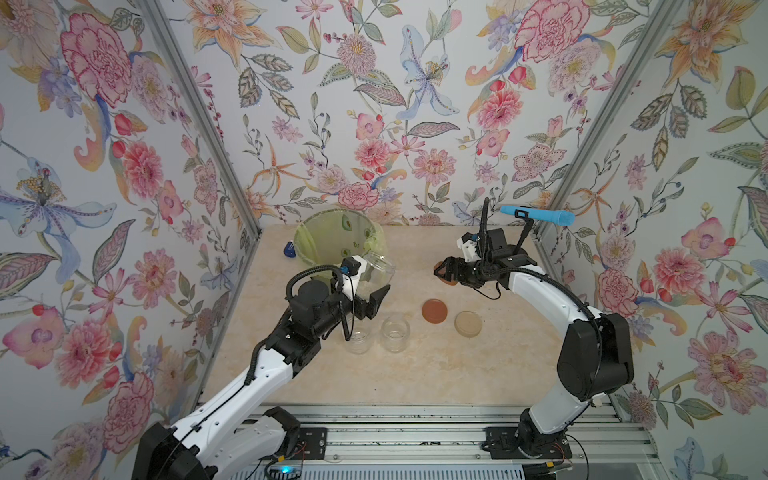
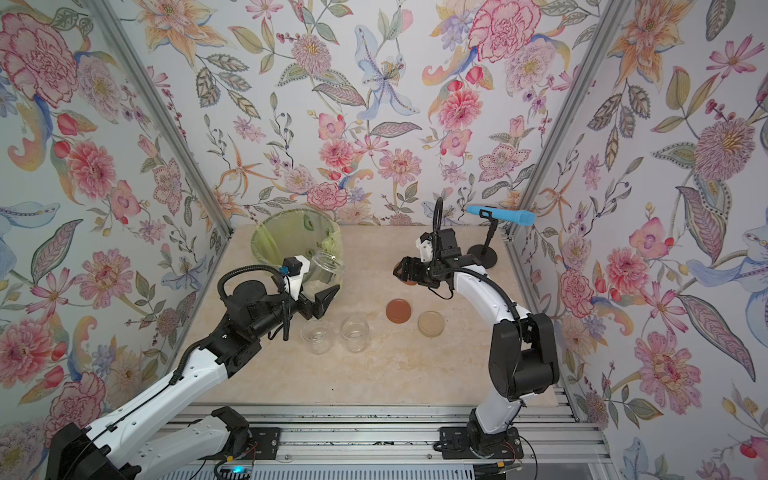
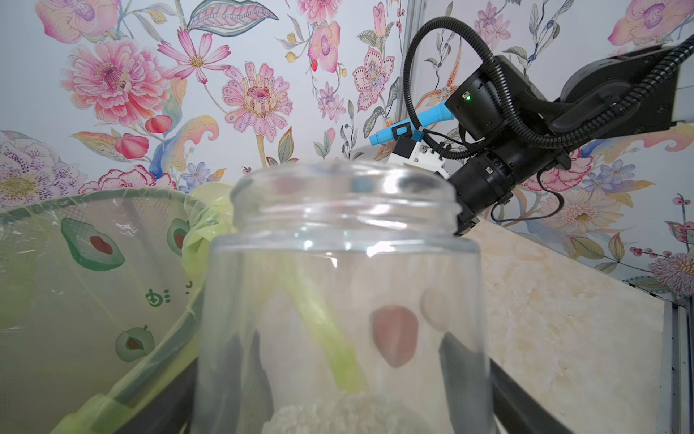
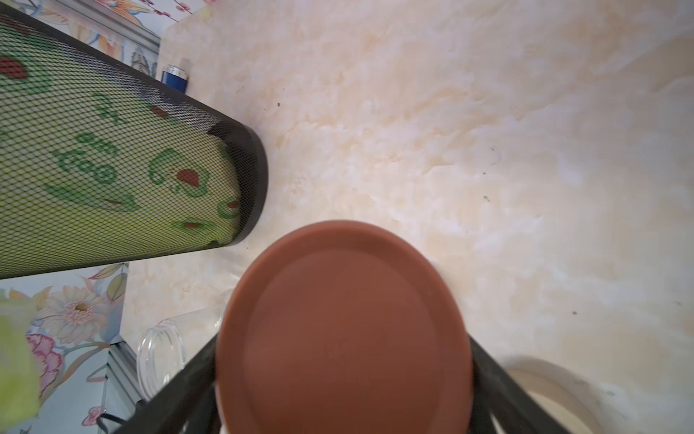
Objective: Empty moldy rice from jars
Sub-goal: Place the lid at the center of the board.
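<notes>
The open jar [image 3: 338, 282] I had in the left gripper [image 1: 368, 284] was clear, squat glass with a threaded neck and no lid. The jaws were clamped on its lower body. A pale, off-white clump of moldy rice [image 3: 338, 413] sat at its base, and the glass above it looked bare. The jar hung above the table, just beside the near right side of the mesh bin [image 1: 309, 224] with its yellow-green avocado-print liner. I could not tell whether its mouth was over the rim.

The right gripper [image 1: 444, 270] was clamped on a reddish-brown lid [image 4: 345, 330], well apart from the jar and above the tabletop [image 1: 415, 374]. That top was a beige marble-look slab. On it stood two upright empty jars [image 1: 358, 338] side by side, a second reddish-brown lid [image 1: 434, 311] and a beige lid [image 1: 468, 323] lying flat just beside each other. A blue microphone [image 1: 538, 215] stood on a stand at the far right corner. Floral wallpaper [image 1: 374, 104] covered all three walls, and an aluminium rail [image 1: 415, 415] ran along the front.

The held jar's long axis was tilted, with the base toward the gripper and the mouth pointing away from the wrist toward the back wall
</notes>
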Motion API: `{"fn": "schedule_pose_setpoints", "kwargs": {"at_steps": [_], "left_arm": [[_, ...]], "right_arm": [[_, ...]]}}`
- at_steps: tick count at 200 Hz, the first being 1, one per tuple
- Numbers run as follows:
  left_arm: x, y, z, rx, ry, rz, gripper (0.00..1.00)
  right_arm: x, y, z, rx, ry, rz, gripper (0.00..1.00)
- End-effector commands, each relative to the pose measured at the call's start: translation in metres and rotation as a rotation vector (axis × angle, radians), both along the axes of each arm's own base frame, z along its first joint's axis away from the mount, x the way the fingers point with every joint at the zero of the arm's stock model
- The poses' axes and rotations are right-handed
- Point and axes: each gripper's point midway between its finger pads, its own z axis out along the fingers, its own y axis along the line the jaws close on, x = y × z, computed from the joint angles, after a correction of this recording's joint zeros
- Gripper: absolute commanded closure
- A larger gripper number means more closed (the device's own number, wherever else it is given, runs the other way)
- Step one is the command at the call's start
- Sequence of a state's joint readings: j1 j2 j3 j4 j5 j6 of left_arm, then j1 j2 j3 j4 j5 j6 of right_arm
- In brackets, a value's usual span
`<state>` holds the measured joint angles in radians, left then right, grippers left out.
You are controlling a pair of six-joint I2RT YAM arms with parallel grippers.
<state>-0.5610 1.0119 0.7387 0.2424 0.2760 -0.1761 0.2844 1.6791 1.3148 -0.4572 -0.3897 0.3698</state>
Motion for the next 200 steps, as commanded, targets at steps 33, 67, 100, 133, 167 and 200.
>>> {"fn": "schedule_pose_setpoints", "kwargs": {"at_steps": [33,67,100,133,167,200], "left_arm": [[-0.001,0.01,0.054,-0.064,-0.141,0.031,1.0],[0.0,0.013,0.056,-0.059,-0.144,0.046,1.0],[0.0,0.013,0.057,-0.066,-0.134,0.051,1.0],[-0.001,0.015,0.06,-0.066,-0.129,0.056,1.0],[0.0,0.017,0.063,-0.069,-0.123,0.067,1.0],[-0.001,0.017,0.067,-0.075,-0.123,0.07,1.0]], "right_arm": [[0.001,-0.041,-0.028,-0.172,0.012,-0.094,0.63],[0.004,-0.057,-0.05,-0.236,0.06,-0.134,0.6],[0.007,-0.069,-0.075,-0.292,0.131,-0.166,0.57],[0.011,-0.082,-0.097,-0.356,0.193,-0.2,0.56],[0.018,-0.089,-0.119,-0.407,0.253,-0.204,0.54],[0.024,-0.091,-0.129,-0.437,0.275,-0.205,0.46]]}}
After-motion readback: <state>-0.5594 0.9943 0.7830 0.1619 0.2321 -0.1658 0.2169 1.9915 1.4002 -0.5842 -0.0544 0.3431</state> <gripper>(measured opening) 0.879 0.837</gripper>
